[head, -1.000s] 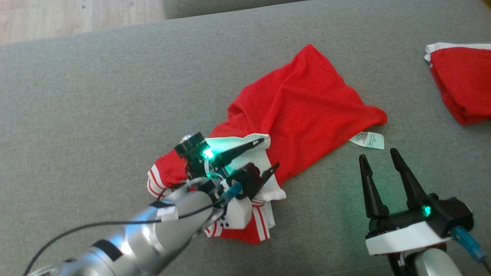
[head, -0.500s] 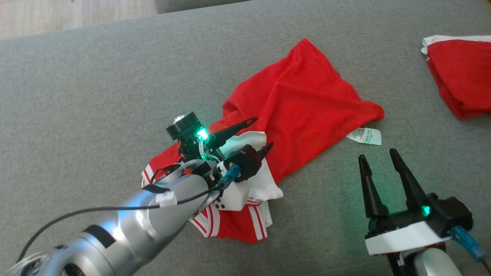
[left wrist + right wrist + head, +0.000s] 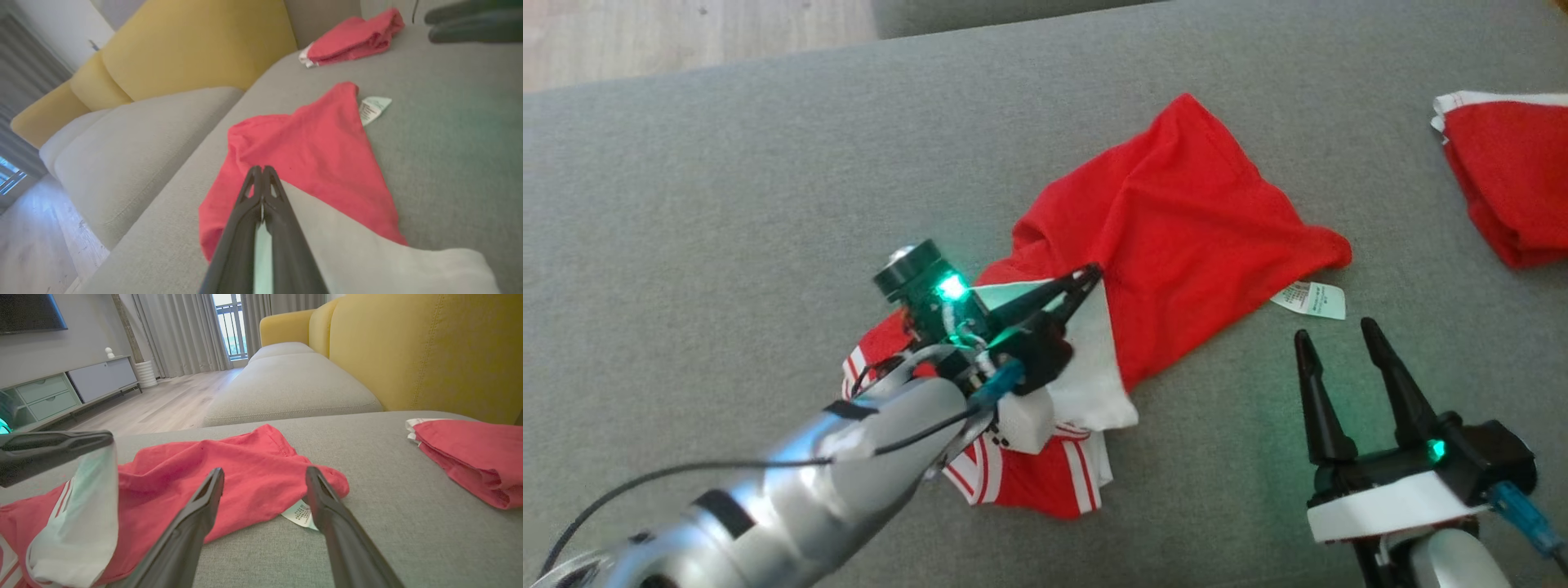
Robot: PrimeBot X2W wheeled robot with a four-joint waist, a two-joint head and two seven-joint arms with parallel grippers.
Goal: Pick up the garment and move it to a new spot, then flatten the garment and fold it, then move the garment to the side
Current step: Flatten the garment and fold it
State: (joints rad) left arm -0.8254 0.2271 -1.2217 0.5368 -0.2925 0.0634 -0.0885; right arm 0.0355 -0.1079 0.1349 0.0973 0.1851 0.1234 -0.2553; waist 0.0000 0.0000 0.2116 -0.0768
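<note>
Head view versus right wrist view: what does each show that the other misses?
Head view adds the silver left forearm and a white wrist housing. Right wrist view adds a yellow sofa back, curtains, a cabinet. Shared: red garment, care label, folded garment, left gripper shut on the red garment, right gripper open.

**A home living room, seen from beside the sofa**

I am standing in a household sitting room. A broad grey sofa seat [image 3: 294, 388] is spreading out in front of me, with mustard-yellow back cushions [image 3: 425, 351] rising behind it. Pale wooden flooring [image 3: 163, 404] is running towards long grey curtains [image 3: 179, 330], and daylight is coming in through a glazed balcony door [image 3: 233, 326]. A dark television [image 3: 28, 312] is hanging on the wall above a low cabinet [image 3: 102, 377] with drawers.
</note>
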